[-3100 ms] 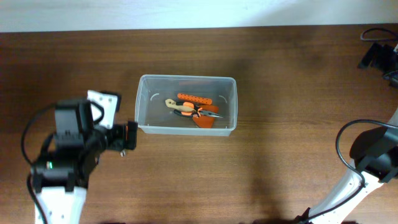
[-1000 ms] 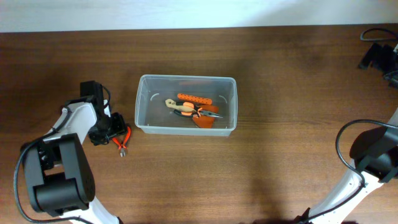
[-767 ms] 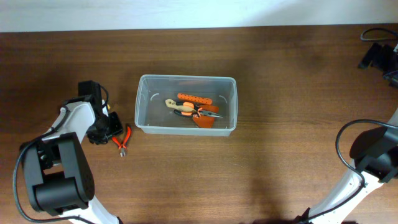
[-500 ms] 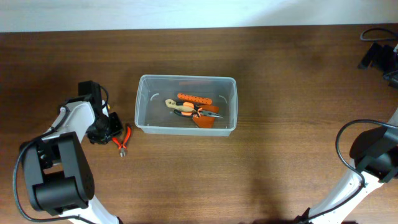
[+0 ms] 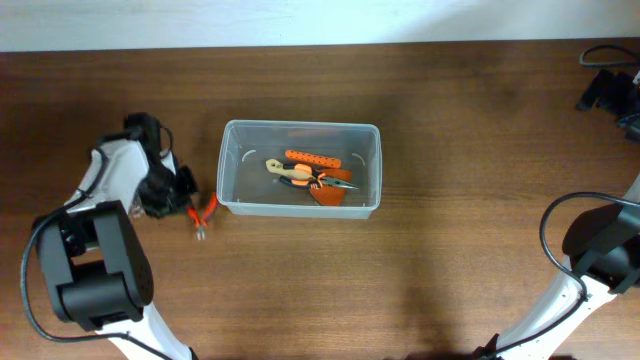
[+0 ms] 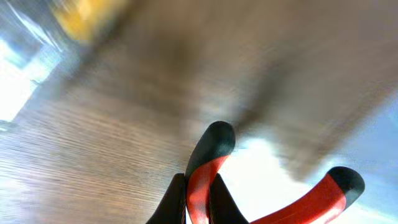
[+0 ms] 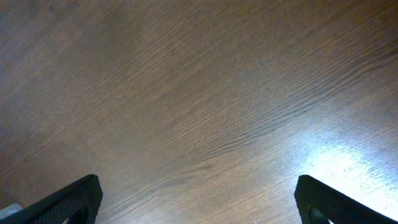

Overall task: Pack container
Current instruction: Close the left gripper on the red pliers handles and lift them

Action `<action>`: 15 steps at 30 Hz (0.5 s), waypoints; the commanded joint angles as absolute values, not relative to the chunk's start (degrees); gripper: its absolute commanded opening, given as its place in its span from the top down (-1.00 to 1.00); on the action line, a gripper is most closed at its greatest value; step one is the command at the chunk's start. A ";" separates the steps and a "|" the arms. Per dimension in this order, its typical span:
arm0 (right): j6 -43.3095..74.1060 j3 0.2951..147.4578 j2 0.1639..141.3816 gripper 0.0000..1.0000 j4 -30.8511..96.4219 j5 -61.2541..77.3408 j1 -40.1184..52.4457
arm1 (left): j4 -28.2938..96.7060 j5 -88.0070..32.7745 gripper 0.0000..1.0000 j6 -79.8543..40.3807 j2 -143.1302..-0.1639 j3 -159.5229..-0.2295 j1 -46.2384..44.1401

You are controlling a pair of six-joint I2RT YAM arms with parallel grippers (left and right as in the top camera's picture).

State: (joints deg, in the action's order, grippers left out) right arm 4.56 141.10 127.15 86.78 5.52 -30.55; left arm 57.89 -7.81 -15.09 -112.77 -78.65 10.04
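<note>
Pliers (image 5: 203, 213) — in left pincer (image 6: 198, 200) — just beside container (image 5: 300, 124) left wall.

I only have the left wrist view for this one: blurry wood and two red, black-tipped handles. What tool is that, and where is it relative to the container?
Observer: Overhead shows red-handled pliers, just left of the container and outside it.
Operator: Is anything packed already?
Observer: Yes, several orange tools lie inside the container.
Operator: And the right arm?
Observer: The right gripper is open over bare table, and its arm sits near the table's right edge.
</note>
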 commanded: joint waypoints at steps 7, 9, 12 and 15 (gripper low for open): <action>4.99 140.88 127.02 -0.97 86.76 5.80 -30.41 | 64.53 -5.30 0.96 -15.38 -104.27 -95.66 9.91; 4.99 140.88 127.02 -0.97 86.76 5.80 -30.41 | 66.02 -5.13 0.96 -15.29 -102.78 -97.65 9.78; 4.99 140.88 127.02 -0.97 86.76 5.80 -30.41 | 67.55 -5.17 0.96 -14.72 -100.25 -99.48 9.21; 4.99 140.88 127.02 -0.97 86.76 5.80 -30.41 | 68.25 -5.17 0.96 -14.70 -97.56 -100.09 7.44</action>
